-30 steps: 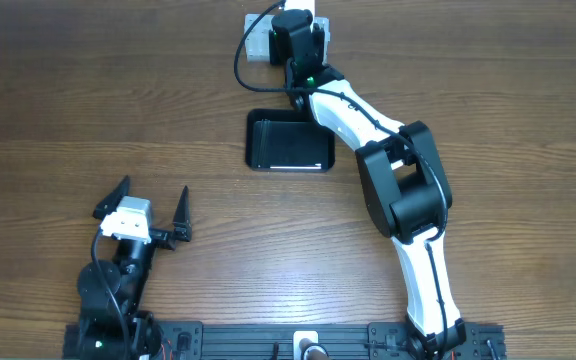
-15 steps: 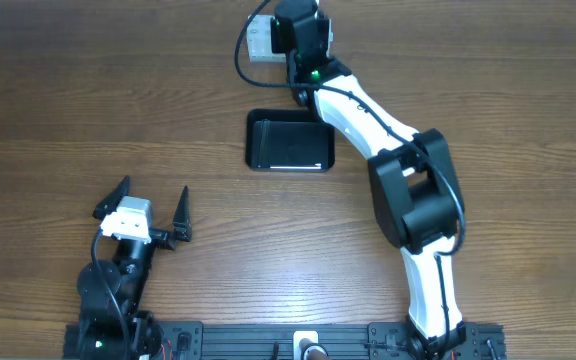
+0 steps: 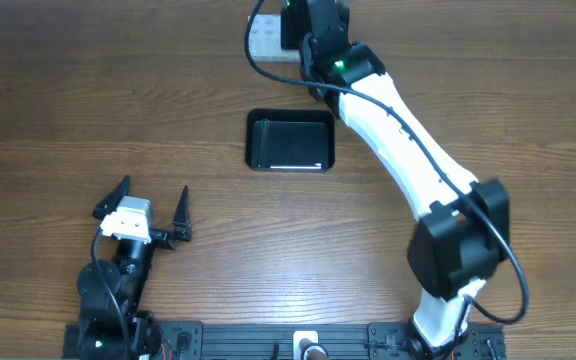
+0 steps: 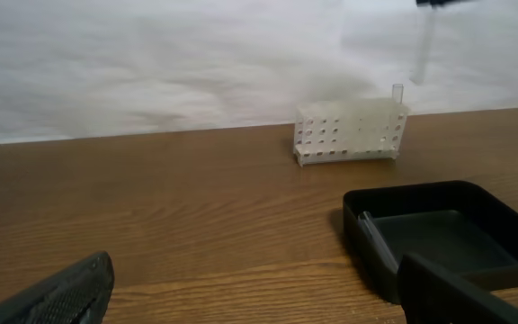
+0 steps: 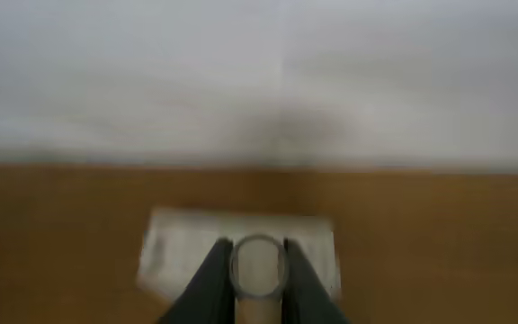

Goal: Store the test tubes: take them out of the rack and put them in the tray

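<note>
Stretches farther up than before with right gripper squeezing tube over rack, still has to drop it in tray and fetch last tube, left gripper spread wide.

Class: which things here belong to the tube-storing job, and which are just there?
Job: rack, tray, held tube, racked tube, right end effector.
Not in use: left end effector, table, wall.
</note>
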Controlling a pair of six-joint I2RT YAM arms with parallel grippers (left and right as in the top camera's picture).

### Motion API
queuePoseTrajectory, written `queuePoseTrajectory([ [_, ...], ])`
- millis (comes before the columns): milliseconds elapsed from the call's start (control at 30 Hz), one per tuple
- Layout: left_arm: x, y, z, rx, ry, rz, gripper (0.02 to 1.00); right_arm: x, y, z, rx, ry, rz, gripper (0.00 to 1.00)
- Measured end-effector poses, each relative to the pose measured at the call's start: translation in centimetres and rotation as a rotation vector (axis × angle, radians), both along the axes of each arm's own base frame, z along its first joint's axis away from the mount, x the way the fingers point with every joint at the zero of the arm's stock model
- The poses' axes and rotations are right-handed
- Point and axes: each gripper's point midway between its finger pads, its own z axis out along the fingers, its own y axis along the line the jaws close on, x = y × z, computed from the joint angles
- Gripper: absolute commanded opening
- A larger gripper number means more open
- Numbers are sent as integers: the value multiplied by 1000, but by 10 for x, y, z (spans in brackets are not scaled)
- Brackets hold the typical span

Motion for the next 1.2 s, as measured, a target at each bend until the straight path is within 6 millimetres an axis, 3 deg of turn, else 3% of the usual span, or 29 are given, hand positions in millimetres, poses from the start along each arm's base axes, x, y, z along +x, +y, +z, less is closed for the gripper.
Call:
queuePoseTrajectory([
  [200,0,0,0,0,0,0,1000,-46,27,-49,97,268,136,38],
  [300,0,0,0,0,0,0,1000,-56,37,-67,138,323,184,40],
  [433,0,0,0,0,0,0,1000,-76,39,-104,154,425,207,47],
  [600,0,0,0,0,0,0,998,-92,38,-134,160,495,215,53],
  [767,0,0,0,0,0,0,998,-100,42,-148,186,519,229,69],
  [1200,0,0,0,0,0,0,998,-105,44,-162,230,551,200,77],
])
